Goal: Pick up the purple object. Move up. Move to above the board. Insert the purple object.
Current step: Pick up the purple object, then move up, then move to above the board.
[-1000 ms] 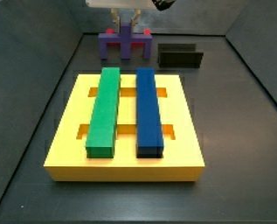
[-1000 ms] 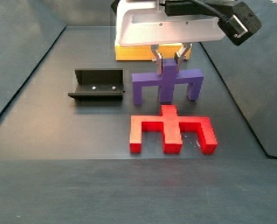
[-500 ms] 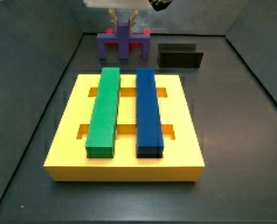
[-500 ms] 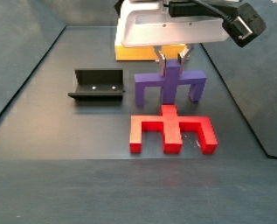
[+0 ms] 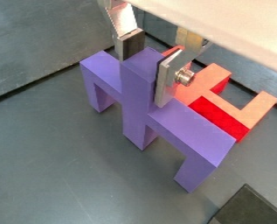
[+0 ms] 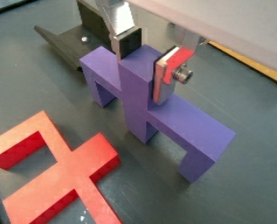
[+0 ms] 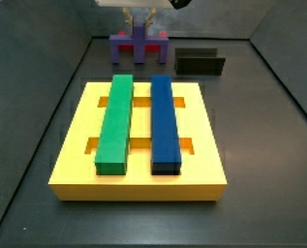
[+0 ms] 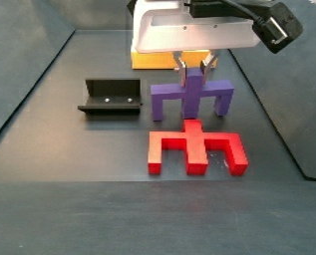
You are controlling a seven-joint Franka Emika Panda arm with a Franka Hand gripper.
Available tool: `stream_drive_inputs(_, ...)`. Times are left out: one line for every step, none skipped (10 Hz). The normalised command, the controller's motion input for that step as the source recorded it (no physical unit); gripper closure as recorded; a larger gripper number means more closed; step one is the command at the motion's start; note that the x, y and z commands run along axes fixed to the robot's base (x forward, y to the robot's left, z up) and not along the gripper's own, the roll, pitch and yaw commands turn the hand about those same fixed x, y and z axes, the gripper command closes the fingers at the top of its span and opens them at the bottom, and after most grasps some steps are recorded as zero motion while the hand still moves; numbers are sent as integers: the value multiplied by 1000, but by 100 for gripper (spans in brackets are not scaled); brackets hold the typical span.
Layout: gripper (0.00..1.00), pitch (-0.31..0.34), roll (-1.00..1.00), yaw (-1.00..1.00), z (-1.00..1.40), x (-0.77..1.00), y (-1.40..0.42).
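side view, board end: high, looks over the board (image 7: pixel 140 136) toward the end effector (image 7: pixel 138 27)
side view, opposite end: faces back, end effector (image 8: pixel 195 68) near
wrist views: close on the purple object (image 5: pixel 147 109)
shared: purple object

Purple object (image 8: pixel 191 97) upright in hand (image 5: pixel 148 61), yellow board (image 7: pixel 138 145) apart
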Motion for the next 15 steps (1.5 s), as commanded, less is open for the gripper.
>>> stream_drive_inputs(100, 0, 0, 0, 0, 0, 0)
stream_drive_inputs(100, 0, 0, 0, 833, 0, 0)
stream_drive_inputs(100, 52, -10, -48, 771, -42, -86)
stream_drive_inputs(100, 75, -3, -43, 546, -55, -60)
stream_drive_inputs(100, 40, 15, -20, 186, 9, -22)
stream_drive_inputs(100, 0, 0, 0, 1400, 0, 0)
stream_drive_inputs(100, 23, -6, 9, 1400, -20, 3)
stream_drive_inputs(100, 20, 3, 1, 1400, -51, -1)
stream_drive_inputs(100, 19, 12, 4, 1400, 16, 11)
stream_drive_inputs(100, 68, 8, 0, 944, 46, 11)
stream_drive_inputs(100, 88, 3, 0, 564, 41, 1)
stream_drive_inputs(100, 77, 5, -1, 251, 42, 0)
stream_drive_inputs(100, 207, -28, -434, 194, 143, -1400)
stream_drive_inputs(100, 200, -4, -383, 175, 138, -1400)
stream_drive_inputs(100, 169, -2, -223, 180, 143, -1400)
